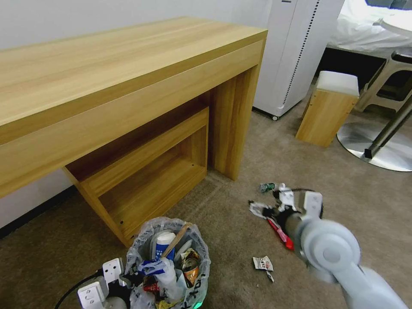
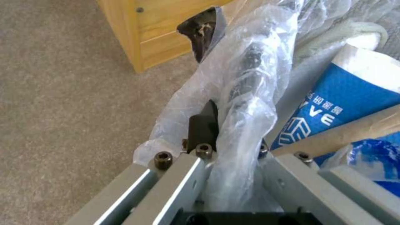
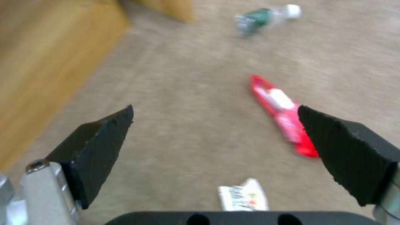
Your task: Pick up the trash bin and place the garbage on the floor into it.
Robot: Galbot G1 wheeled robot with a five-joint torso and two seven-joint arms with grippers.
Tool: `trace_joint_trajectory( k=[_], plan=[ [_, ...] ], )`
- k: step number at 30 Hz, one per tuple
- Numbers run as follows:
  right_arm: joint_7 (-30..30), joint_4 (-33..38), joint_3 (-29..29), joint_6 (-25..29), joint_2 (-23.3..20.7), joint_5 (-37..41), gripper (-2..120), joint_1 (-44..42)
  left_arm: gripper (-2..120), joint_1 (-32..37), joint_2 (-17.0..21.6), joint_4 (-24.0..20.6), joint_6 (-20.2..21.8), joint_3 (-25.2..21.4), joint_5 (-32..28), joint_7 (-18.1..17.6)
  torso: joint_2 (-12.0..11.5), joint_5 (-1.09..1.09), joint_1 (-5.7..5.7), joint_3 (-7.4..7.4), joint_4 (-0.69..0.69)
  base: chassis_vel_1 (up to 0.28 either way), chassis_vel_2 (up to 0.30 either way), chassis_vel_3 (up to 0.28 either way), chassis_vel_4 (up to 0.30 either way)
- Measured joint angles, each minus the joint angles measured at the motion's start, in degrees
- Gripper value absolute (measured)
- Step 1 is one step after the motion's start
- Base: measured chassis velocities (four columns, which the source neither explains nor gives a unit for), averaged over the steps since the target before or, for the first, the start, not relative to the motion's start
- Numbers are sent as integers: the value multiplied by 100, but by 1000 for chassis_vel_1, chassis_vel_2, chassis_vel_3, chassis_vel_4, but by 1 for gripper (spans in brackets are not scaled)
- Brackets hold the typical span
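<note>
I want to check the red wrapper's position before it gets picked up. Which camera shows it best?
The right wrist view: the red wrapper lies whole on the floor, between the open right hand's fingertips. In the head view the right arm covers part of it. The left wrist view looks at the trash bin that the left hand grips.

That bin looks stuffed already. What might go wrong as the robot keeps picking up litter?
The small clear-bag-lined trash bin is heaped, so added litter may spill. The left gripper pinches just its rim and thin bag, which might slip or tear. The open right gripper hovers near the flat red wrapper; this and the small white wrapper could be hard to pinch.
</note>
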Motion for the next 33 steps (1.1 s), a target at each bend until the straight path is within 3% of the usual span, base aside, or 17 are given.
trace_joint_trajectory(
  k=[3, 4, 7, 8, 9, 11, 12, 16, 17, 20, 21, 24, 27, 28, 29, 31, 33],
  plan=[
    [-1656, -230, 462, 267, -322, -1372, 100, -467, 0, 26, 54, 17, -27, 119, 137, 58, 0, 0, 0, 0, 2, 0, 0, 0, 0],
    [-1656, -230, 462, 267, -322, -1372, 100, -467, 0, 26, 54, 17, -27, 119, 137, 58, 0, 0, 0, 0, 2, 0, 0, 0, 0],
    [-3192, -346, 832, 639, -1031, -1971, 100, -916, 0, 73, 124, 18, -104, 165, 219, 75, 0, 0, 0, 0, 1, 0, 0, 0, 0],
    [-3192, -346, 832, 639, -1031, -1971, 100, -916, 0, 73, 124, 18, -104, 165, 219, 75, 0, 0, 0, 0, 1, 0, 0, 0, 0],
    [-3910, -461, 974, 971, -1508, -2565, 100, -1088, 0, 79, 146, 18, -154, 190, 266, 81, 0, -4, 0, 0, 1, 0, 0, 0, 0],
    [-4780, -806, 962, 1396, -2150, -3416, 100, -1059, 0, 66, 154, 32, -202, 218, 295, 90, 0, -3, 0, 0, 1, 0, 0, 0, 0],
    [-4780, -806, 962, 1396, -2150, -3416, 100, -1059, 0, 66, 154, 32, -202, 218, 295, 90, 0, -3, 0, 0, 1, 0, 0, 0, 0],
    [-5715, -1754, 210, 2216, -3033, -4200, 100, -610, 0, 88, 139, 84, -270, 231, 397, 109, 0, 1, 0, 1, 4, 0, 0, 0, 0],
    [-5715, -1754, 210, 2216, -3033, -4200, 100, -610, 0, 88, 139, 84, -270, 231, 397, 109, 0, 1, 0, 1, 4, 0, 0, 0, 0],
    [-6067, -2283, -362, 2573, -3699, -4464, 100, -471, 0, 126, 152, 98, -367, 231, 485, 128, 0, 0, 0, 1, 2, 0, 0, 0, 0],
    [-6067, -2283, -362, 2573, -3699, -4464, 100, -471, 0, 126, 152, 98, -367, 231, 485, 128, 0, 0, 0, 1, 2, 0, 0, 0, 0],
    [-6776, -2721, -553, 3483, -4094, -4858, 100, -500, 0, 44, 202, 162, -431, 278, 485, 102, 0, -1, 0, 1, 3, 0, 0, 0, 0],
    [-7155, -2951, -587, 3947, -4196, -5116, 100, -507, 0, -28, 260, 223, -437, 337, 468, 76, 0, -1, 0, 1, 2, 0, 0, 0, 0],
    [-7672, -3200, -613, 4538, -4253, -5242, 100, -503, 0, -116, 321, 295, -438, 408, 418, 36, 0, -2, 0, 1, 1, 0, 0, 0, 0],
    [-7672, -3200, -613, 4538, -4253, -5242, 100, -503, 0, -116, 321, 295, -438, 408, 418, 36, 0, -2, 0, 1, 1, 0, 0, 0, 0],
    [-8418, -3568, -627, 5095, -4262, -5229, 100, -444, 0, -284, 434, 375, -451, 506, 276, -47, 0, -2, 0, 1, 0, 0, 0, 0, 0],
    [-8649, -3721, -669, 5254, -4226, -5239, 100, -360, 0, -330, 463, 407, -457, 533, 238, -69, 0, -3, 0, 0, 1, 0, 0, 0, 0]
  ],
)
